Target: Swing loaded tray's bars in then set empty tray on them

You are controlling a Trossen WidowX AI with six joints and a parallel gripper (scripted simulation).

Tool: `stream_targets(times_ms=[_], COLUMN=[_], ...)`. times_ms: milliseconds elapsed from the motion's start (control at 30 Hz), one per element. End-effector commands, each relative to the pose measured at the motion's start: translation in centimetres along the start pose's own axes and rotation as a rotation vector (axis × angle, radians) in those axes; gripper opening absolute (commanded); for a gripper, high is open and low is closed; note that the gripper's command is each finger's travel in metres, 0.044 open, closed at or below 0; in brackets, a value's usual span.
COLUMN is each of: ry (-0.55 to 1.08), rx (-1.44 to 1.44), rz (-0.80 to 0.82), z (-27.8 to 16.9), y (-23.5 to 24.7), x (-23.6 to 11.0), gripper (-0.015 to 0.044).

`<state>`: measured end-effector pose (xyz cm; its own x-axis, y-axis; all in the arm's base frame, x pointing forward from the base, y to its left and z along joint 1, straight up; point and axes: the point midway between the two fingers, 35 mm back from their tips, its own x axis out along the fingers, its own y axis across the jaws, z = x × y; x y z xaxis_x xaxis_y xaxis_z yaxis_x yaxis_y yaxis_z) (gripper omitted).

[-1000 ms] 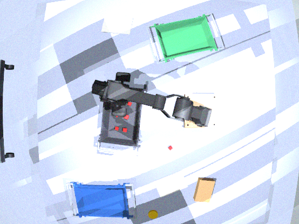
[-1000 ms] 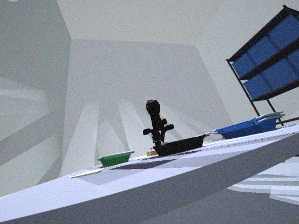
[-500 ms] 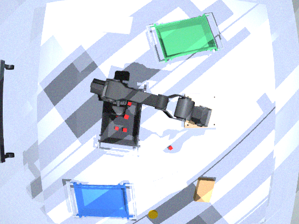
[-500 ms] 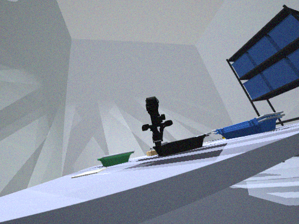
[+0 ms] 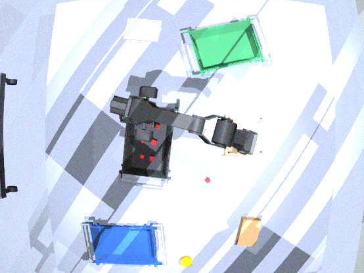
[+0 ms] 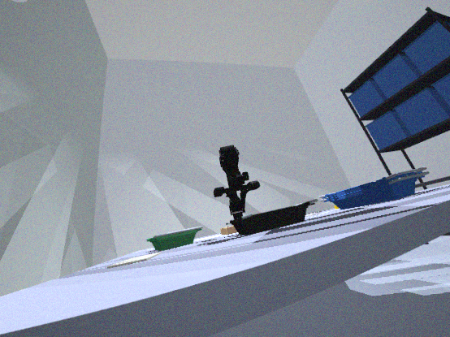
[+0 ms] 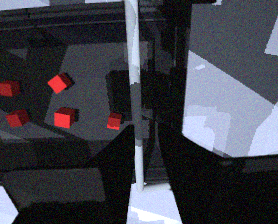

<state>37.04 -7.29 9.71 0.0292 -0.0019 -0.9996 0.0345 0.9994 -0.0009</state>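
far bar: in over the top at the far end of the black loaded tray (image 5: 171, 152) (image 6: 276, 219) (image 7: 55, 26), by the wrist view. call this bar one (image 7: 135, 65). my gripper (image 6: 238, 217) (image 7: 146, 129) stands narrowly parted, bar between the fingers with a gap on the right of that view; i read it as guiding, not clamping. contact with the left finger: cannot tell. from above my arm hides this end, so whether the bar is fully seated i cannot say.

near bar (image 5: 144, 178): out beyond the near rim. not swung in.

load: five red blocks (image 7: 65, 118) show inside from the wrist, low on the tray floor. one loose red block (image 5: 207, 180) lies on the table, right of the tray.

spare trays: green tray (image 5: 227, 47) (image 6: 175, 240), far right, and blue tray (image 5: 125, 244) (image 6: 369, 193), near left. both look empty, neither stacked. blue seems closer to the loaded one in depth, so likelier the match; not certain.

tally: first bar about done, my judgement. left to do: settle it and back off without dragging it out, bring the near bar in, then fetch the empty tray, lay it level on both bars, let go.
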Motion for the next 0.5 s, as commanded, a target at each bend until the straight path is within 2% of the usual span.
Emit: stream_targets(times_ms=[0, 167, 367, 400, 467], ry=[0.001, 0.001, 0.000, 0.010, 0.009], rx=[0.000, 0.000, 0.000, -0.021, -0.187], rz=[0.000, 0.000, 0.000, 0.002, 0.003], z=[0.0, 0.2, -0.2, 0.1, 0.6], y=[0.0, 0.0, 0.1, 0.2, 1.5], x=[0.1, -1.7, -8.2, -5.1, -4.9], gripper=[0.0086, 0.0086, 0.0086, 0.0086, 0.0086])
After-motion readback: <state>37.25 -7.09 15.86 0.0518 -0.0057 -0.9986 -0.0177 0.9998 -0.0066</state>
